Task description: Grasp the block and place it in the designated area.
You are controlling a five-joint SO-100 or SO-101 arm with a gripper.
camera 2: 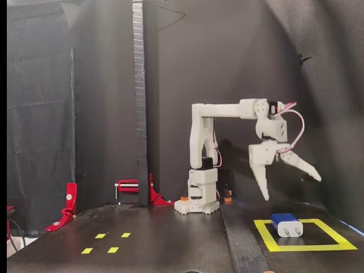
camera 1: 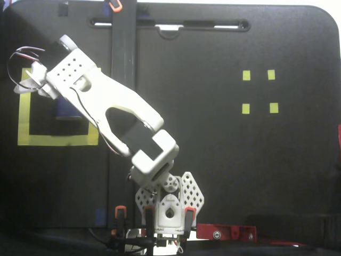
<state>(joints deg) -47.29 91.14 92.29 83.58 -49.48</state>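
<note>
The block (camera 2: 286,224), a small cuboid with a dark blue top and a pale front face, lies on the black floor inside the yellow tape frame (camera 2: 301,247), near its left side. In the other fixed view only a bluish patch of the block (camera 1: 66,109) shows under the white arm, inside the frame (camera 1: 24,114). My gripper (camera 2: 292,189) hangs well above the block, open and empty, with its jaws spread wide. Seen from above, the gripper (camera 1: 29,80) is over the frame's upper left corner.
Four tiny yellow square markers (camera 1: 258,90) sit on the far side of the table from the frame; they also show in the other fixed view (camera 2: 105,242). A black upright post (camera 2: 139,85) stands near the arm's base (camera 2: 199,196). Red clamps (camera 2: 68,205) line the table edge.
</note>
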